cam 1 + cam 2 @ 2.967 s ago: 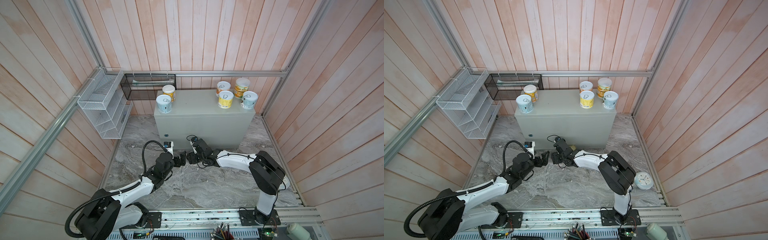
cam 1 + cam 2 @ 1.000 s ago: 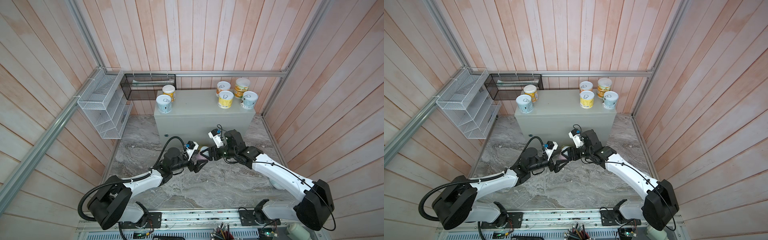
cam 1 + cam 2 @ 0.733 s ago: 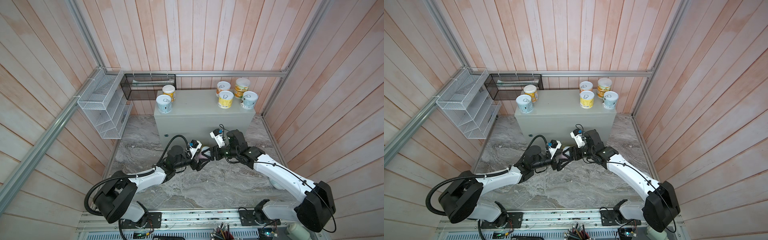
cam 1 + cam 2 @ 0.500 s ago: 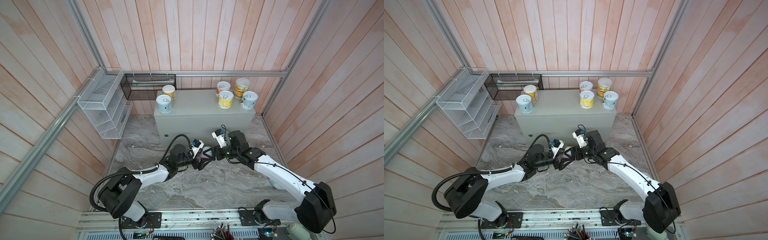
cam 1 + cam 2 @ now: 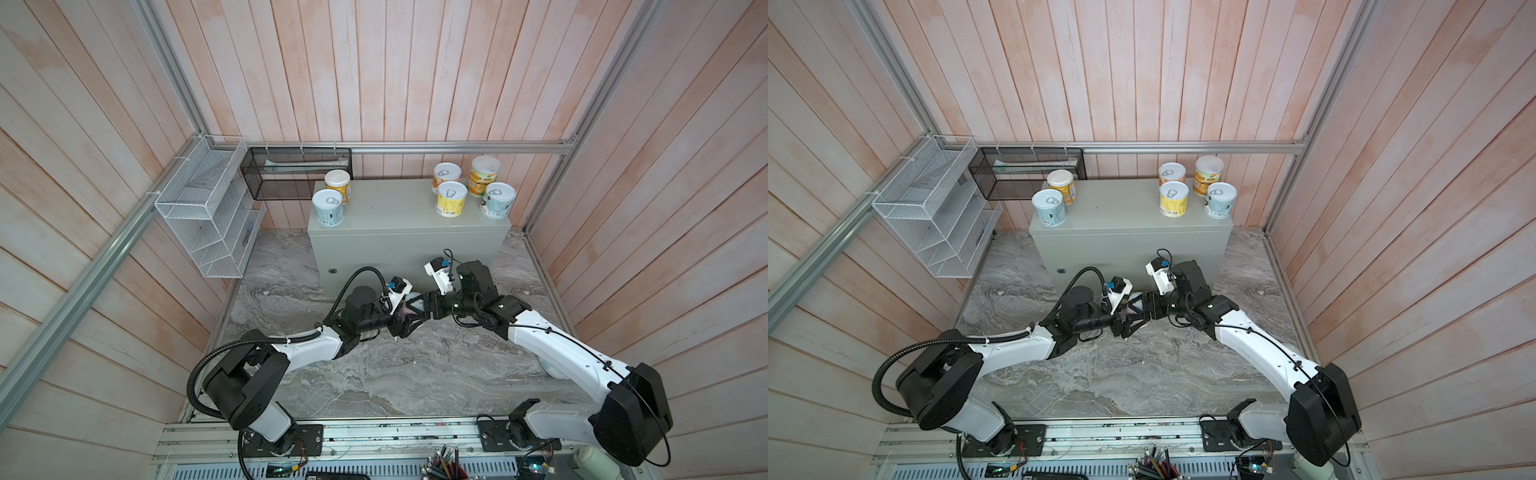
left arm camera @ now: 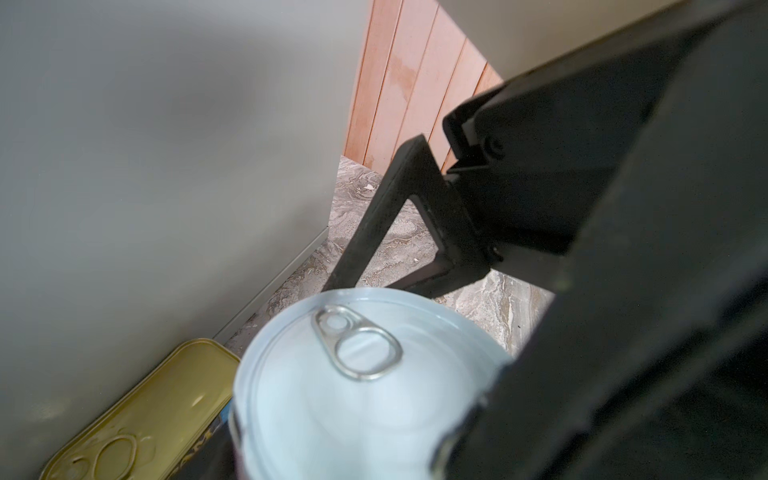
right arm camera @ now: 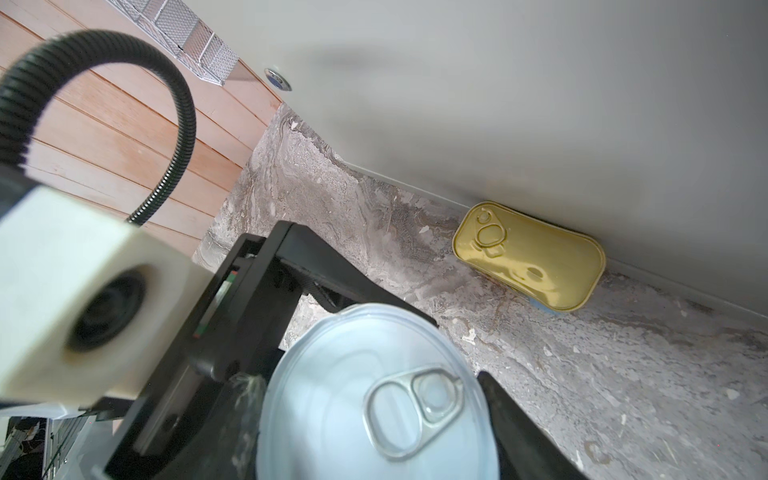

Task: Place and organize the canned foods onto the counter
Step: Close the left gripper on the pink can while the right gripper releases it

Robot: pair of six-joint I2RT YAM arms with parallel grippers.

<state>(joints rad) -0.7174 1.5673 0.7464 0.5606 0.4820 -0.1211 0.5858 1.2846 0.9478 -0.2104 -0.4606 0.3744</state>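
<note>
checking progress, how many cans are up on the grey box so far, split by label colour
pale blue cans: 2
yellow or orange cans: 4
total on the counter: 6

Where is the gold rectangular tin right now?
In the right wrist view, the gold tin lies flat on the marble, against the counter's front foot, near the pull-tab can.

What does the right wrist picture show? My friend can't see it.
A round can with a silver pull-tab top fills the foreground, gripped by the right gripper. Beyond it a gold rectangular tin lies on the marble floor beside the grey metal box. The left arm's white camera looms close by.
</note>
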